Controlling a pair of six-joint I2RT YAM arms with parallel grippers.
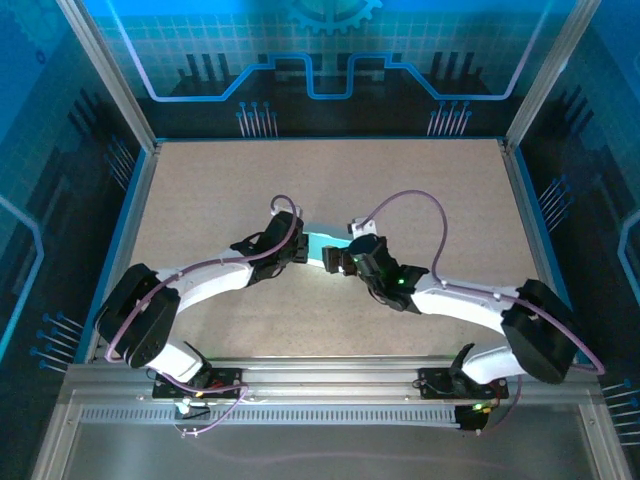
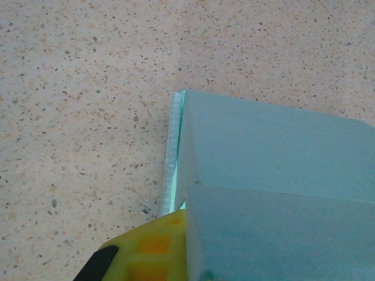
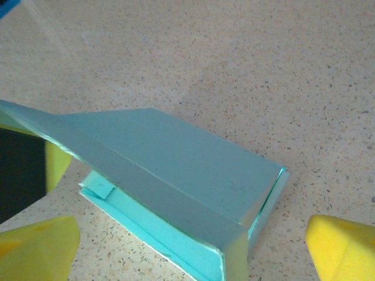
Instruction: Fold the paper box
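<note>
Top external view has both arms reaching in from the near edge, elbows bowed outward and wrists turned inward. That puts the left gripper point(image 1: 296, 243) and right gripper point(image 1: 345, 260) almost nose to nose near the middle of the table point(image 1: 200, 200), with the paper box point(image 1: 322, 245) right between them. My read is the setup is one arm pinning the card while the other works a flap, since thin card just skates around otherwise. From the right wrist, the box looks half formed: a top panel point(image 3: 176, 158) tilted up like a lid over a brighter inner tray point(image 3: 170, 246) lying on the table. The right gripper's yellow fingers point(image 3: 343, 246) are spread wide, one either side of the box's near end. The right-hand one is clearly apart from the card, so it's straddling, not grabbing. From the left wrist I get one yellow pad point(image 2: 155, 246) pressed against the edge of the card, but the box hides the other finger. So I honestly can't tell if the left is clamped or just nudging. Both wrists look low and pitched down toward the tabletop.
</note>
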